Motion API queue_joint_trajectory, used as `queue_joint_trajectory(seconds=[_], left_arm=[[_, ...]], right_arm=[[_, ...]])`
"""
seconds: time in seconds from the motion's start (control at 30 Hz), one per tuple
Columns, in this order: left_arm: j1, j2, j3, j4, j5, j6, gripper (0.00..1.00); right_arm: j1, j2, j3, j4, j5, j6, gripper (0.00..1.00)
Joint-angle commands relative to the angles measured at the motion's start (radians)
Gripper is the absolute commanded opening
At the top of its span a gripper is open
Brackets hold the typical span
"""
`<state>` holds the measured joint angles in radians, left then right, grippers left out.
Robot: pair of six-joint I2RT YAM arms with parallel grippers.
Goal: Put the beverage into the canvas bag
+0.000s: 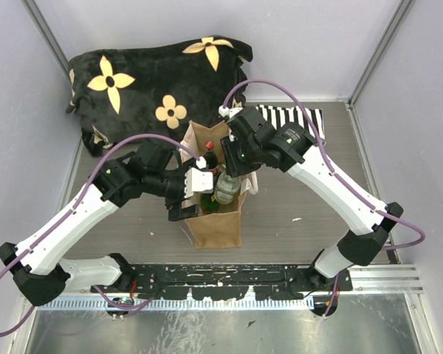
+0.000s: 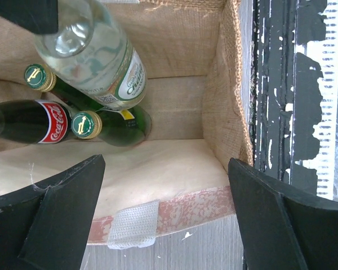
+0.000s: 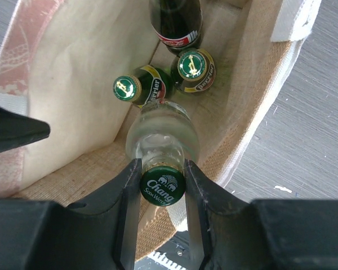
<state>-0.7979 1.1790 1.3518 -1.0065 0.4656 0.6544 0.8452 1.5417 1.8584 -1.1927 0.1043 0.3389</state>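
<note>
My right hand (image 3: 160, 169) pinches the clear bottle (image 3: 160, 132) by its neck, just under the cap. Its lower part hangs tilted inside the bag (image 3: 73, 84), above two green bottles (image 3: 194, 67) and a cola (image 3: 177, 22) that stand in there. My left hand (image 2: 164, 163) is wide at the bag's rim, gripping nothing. Left to do, I judge: lower the bottle, let go, pull clear.

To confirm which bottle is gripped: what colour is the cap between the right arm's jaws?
Green cap with white lettering; best in the right wrist view.
</note>
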Motion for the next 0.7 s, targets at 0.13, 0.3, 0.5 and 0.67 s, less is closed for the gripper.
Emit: queue_joint_trajectory(seconds=[0.13, 0.3, 0.5, 0.67], left_arm=[[-0.021, 0.004, -0.017, 0.02, 0.033, -0.035, 0.98], [-0.023, 0.003, -0.028, 0.025, 0.03, -0.045, 0.98], [-0.023, 0.001, -0.035, 0.038, 0.026, -0.061, 0.98], [-0.024, 0.0, -0.037, 0.053, 0.021, -0.063, 0.98]], right_arm=[[0.031, -0.104, -0.131, 0.243, 0.101, 0.013, 0.01], [0.04, -0.13, -0.243, 0.33, 0.159, 0.013, 0.01], [0.052, -0.135, -0.31, 0.397, 0.184, 0.002, 0.01], [0.053, -0.127, -0.36, 0.435, 0.176, -0.013, 0.01]])
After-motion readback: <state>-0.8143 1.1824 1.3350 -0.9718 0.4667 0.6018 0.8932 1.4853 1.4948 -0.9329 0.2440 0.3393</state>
